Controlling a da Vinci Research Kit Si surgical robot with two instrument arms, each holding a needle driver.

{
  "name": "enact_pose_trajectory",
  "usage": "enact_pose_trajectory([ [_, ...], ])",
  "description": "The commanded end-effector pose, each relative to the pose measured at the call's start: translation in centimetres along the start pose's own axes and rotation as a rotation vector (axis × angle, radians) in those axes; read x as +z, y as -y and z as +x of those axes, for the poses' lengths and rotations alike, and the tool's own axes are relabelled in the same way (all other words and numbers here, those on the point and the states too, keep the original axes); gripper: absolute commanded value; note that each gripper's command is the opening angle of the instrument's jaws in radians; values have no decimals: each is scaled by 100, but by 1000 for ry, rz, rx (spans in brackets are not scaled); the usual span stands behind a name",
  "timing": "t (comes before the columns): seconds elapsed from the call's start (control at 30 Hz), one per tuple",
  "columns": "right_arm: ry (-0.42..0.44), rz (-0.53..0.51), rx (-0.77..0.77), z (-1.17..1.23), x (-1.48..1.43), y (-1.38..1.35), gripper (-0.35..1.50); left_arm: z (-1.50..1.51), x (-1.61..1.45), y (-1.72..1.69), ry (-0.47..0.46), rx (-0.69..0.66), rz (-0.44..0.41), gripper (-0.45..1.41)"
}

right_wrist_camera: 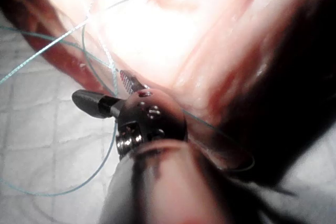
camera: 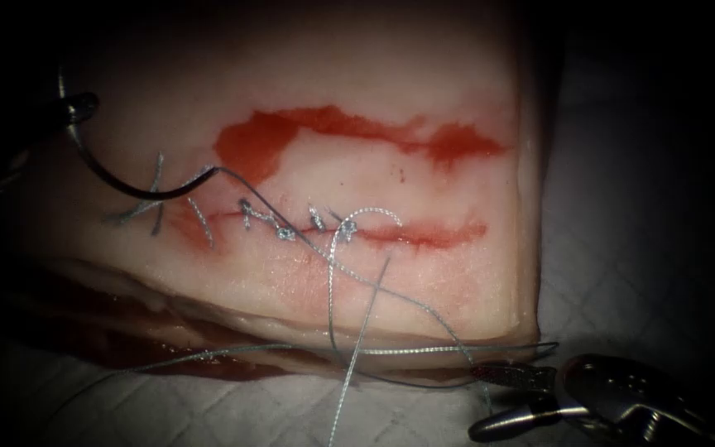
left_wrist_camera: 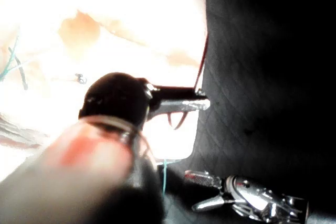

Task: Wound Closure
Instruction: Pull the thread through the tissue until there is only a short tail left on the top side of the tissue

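Endoscope: left hand (camera: 76, 106) seemingly grips needle (camera: 138, 189).

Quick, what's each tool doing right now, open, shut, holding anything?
Left tool: shut on the needle toward its pointed end, above the tissue.
Right tool: open, holding nothing, thread close by.

We can read no text, label, brand, number or sign on anything here; no surface carries legible writing or markings.
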Motion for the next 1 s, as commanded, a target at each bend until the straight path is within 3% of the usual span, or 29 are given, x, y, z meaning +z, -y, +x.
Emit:
enact_pose_trajectory([
  [0.03, 37, 81, 19, -11, 9, -7, 111, 14, 2, 1, -110, -58, 35, -45],
  [0.07, 20, 139, 23, -21, 5, -9, 108, 25, -7, 16, -221, -87, 70, -45],
  [0.17, -27, 226, 11, -26, 3, -16, 103, 17, -23, 42, -309, -165, 78, -45],
  [0.23, -48, 228, 19, -27, 5, -19, 99, 11, -26, 48, -303, -186, 71, -45],
  [0.4, 1, 320, 630, -28, 25, -29, 94, 16, -25, 44, -334, -218, 74, -45],
  [0.43, -11, 304, 815, -25, 35, -30, 94, 23, -23, 39, -344, -223, 77, -45],
  [0.5, -21, 260, 995, -22, 44, -31, 93, 29, -21, 35, -357, -236, 79, -45],
  [0.7, -70, 56, 1370, -8, 71, -34, 86, 44, -16, 20, -373, -261, 80, -45],
  [0.8, -93, 6, 1392, -8, 76, -38, 84, 43, -16, 19, -372, -270, 77, -45],
  [1.0, -38, -45, 1417, -12, 96, -29, 79, 43, -16, 17, -371, -282, 75, -45],
])
